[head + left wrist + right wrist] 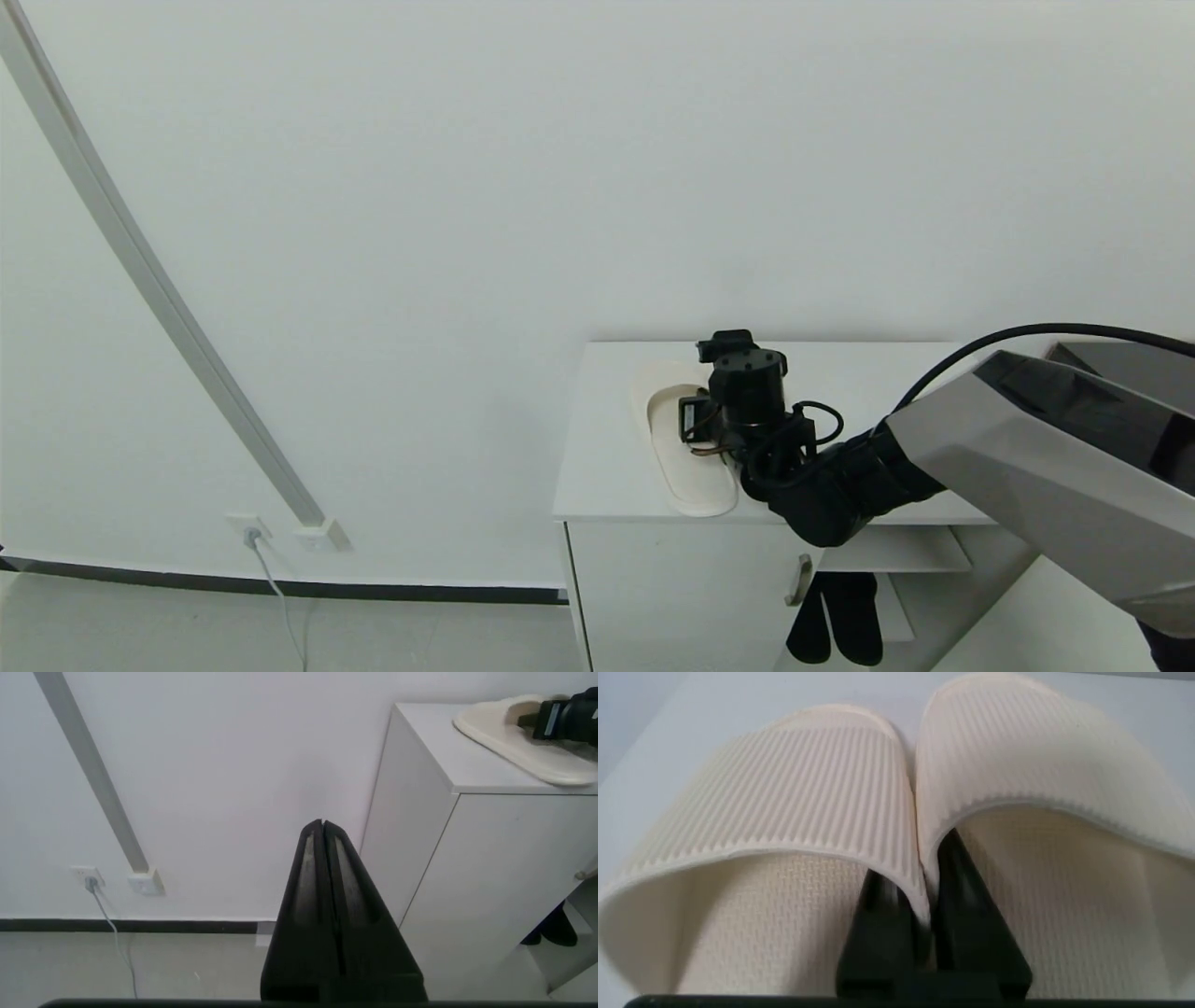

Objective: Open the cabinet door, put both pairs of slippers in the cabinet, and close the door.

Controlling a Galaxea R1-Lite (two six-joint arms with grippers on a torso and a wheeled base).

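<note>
Our right gripper (917, 863) clamps both cream slippers' (822, 793) adjoining straps near the cabinet top's (607, 448) left edge; a shallow pinch risks dropping one.

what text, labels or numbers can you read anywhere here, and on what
No text can be read anywhere in these pictures.
The pair of cream ribbed foam slippers, the white flat-topped cabinet and the white wall socket show no words, numbers or signs.
</note>
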